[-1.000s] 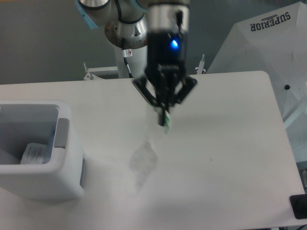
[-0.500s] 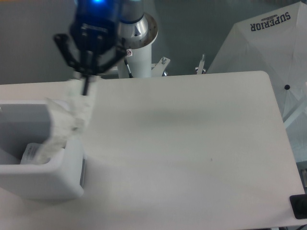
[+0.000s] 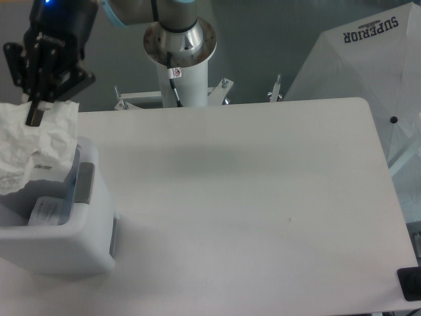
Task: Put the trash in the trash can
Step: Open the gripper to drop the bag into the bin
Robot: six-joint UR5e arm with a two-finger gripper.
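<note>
Since half a second ago the gripper (image 3: 36,113) has been swinging further left, from above the bin's right wall to above its open mouth near the left edge of the view, and the plastic bag (image 3: 29,145) has been travelling with it, now spreading out as a crumpled pale sheet instead of trailing down over the wall.

1 bag is hanging from the 2 fingers, which are pressing together on its upper edge. The bag is draping over the back and left part of the trash can (image 3: 72,247), its lower folds reaching down toward the opening; whether it is touching the rim cannot be told. Its green strip is not showing here.

1 bottle (image 3: 47,210) is lying inside the trash can, low in the compartment, with only part of its label end showing past the near wall. 1 grey panel (image 3: 85,183) is sitting on the right rim of the can.

The can is standing at the front left of the 1 white table (image 3: 263,197). Behind the table, the arm's pedestal (image 3: 181,62) is rising from its bracket, well apart from the gripper. At the right, beyond the table's corner, 1 white umbrella (image 3: 368,59) printed with the word SUPERIOR is leaning into view.
</note>
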